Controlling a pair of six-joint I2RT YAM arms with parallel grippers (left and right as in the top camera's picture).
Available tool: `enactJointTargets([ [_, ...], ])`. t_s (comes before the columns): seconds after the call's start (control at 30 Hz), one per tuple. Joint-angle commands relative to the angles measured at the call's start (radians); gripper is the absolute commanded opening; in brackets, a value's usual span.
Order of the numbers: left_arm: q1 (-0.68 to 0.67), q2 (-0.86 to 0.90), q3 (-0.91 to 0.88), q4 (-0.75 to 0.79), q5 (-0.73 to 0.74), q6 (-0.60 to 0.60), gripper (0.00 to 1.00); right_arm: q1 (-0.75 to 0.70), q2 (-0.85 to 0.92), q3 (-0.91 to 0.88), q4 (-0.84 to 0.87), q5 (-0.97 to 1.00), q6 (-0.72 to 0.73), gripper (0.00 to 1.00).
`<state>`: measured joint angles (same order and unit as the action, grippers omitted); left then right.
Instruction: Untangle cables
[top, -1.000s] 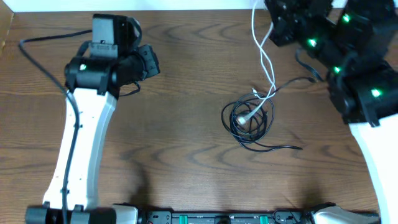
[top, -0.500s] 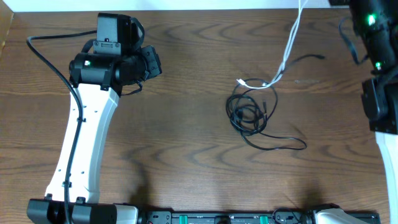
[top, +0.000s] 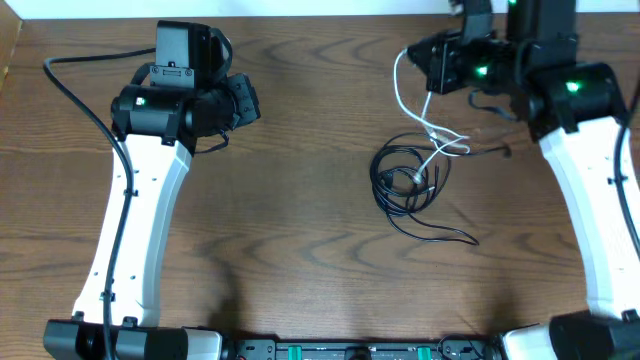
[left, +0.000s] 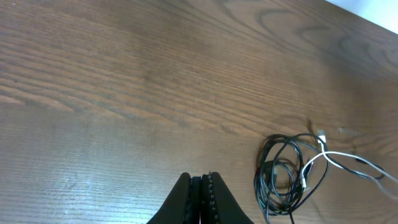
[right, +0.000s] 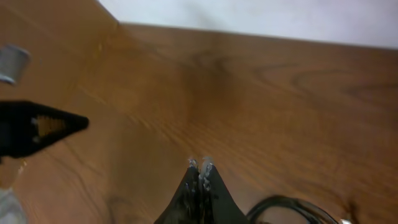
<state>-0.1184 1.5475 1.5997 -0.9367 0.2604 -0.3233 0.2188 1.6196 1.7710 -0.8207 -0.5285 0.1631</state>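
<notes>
White cable (top: 398, 82) from right claw (top: 418, 60) down to black cable coil (top: 404, 186)

Brown bench (top: 300, 200) with dark wavy grain; black cables (top: 379, 185); white cable (top: 399, 90); left arm (top: 140, 230) white, black joints; right arm (top: 590, 190) likewise, green lights (top: 573, 87).

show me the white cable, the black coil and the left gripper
white cable (top: 399, 88): overhead view, its upper curved stretch
black coil (top: 378, 182): overhead view, left edge of the loops
left gripper (left: 200, 177): left wrist view, between its shut fingertips
</notes>
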Motion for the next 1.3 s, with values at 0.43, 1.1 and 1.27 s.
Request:
enactJointTargets([
  [0.43, -0.258, 0.191, -0.059, 0.081, 0.133, 0.016, 0.32, -0.158, -0.043, 0.004, -0.095, 0.059, -0.045, 0.01],
  [1.1, -0.460, 0.512, -0.059, 0.189, 0.114, 0.001, 0.68, -0.200, -0.043, 0.003, -0.162, 0.067, -0.091, 0.01],
  [1.27, -0.486, 0.548, -0.059, 0.237, 0.113, 0.003, 0.68, -0.200, -0.043, 0.003, -0.179, 0.067, -0.091, 0.01],
])
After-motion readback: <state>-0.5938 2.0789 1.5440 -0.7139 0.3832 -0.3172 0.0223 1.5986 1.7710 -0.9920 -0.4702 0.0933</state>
